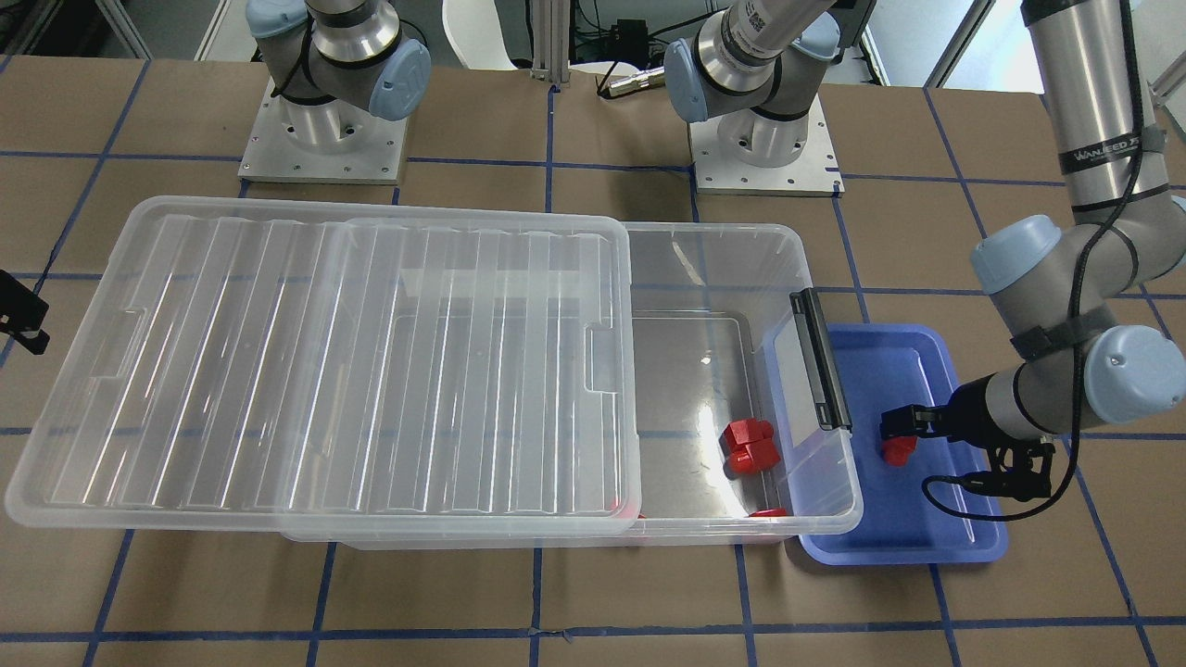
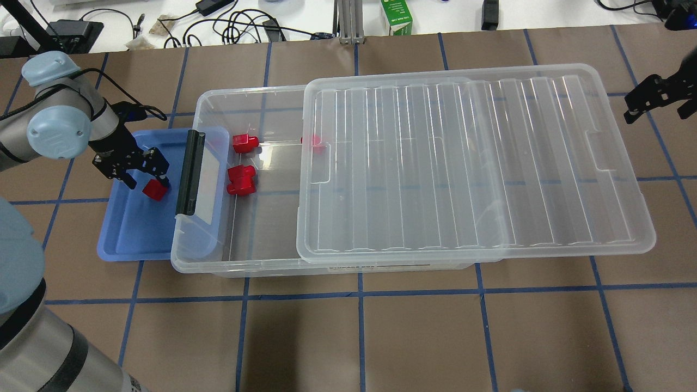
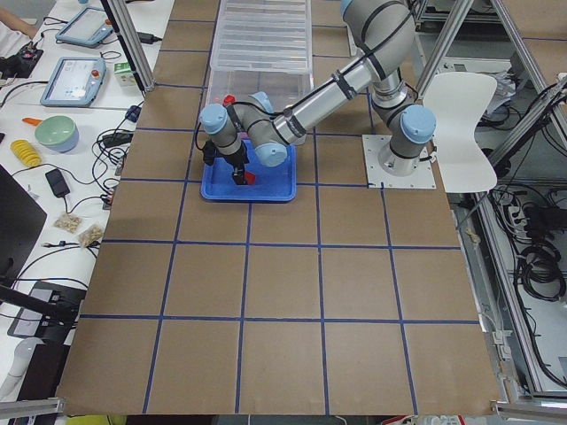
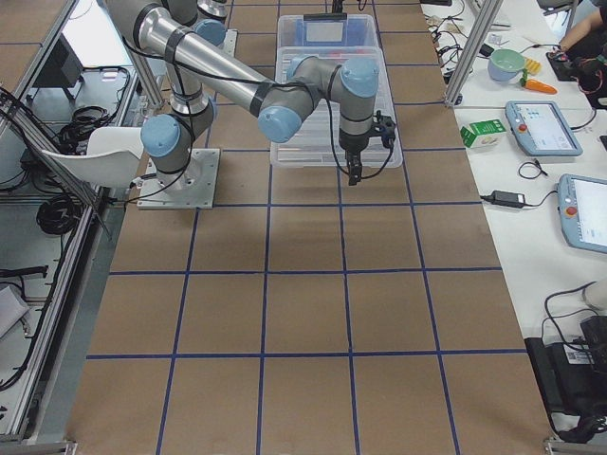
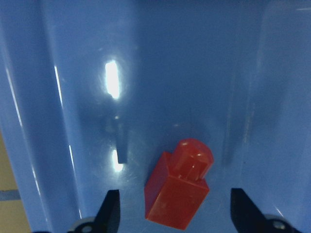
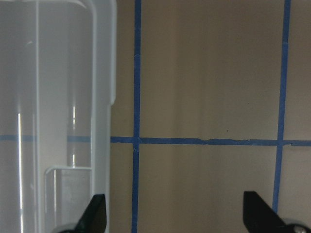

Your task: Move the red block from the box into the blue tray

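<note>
One red block [image 5: 180,191] lies in the single blue tray [image 2: 128,237], just beside the latch end of the one clear box [image 2: 261,103] on the counter [image 2: 381,337]. Four other red pieces [image 2: 241,181] sit in the box, one half under its offset lid [image 2: 474,163]. The wrist views show the grip most closely. The left jaws are spread either side of the block, and the right jaws are spread over the counter beside the lid.

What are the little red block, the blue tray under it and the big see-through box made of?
The red block looks like hard moulded plastic, with a faint sheen on its round stud. The blue tray seems glossy plastic: lamp glare reflects off its floor. The box appears thin clear plastic; blue lines on the table show through it.
</note>
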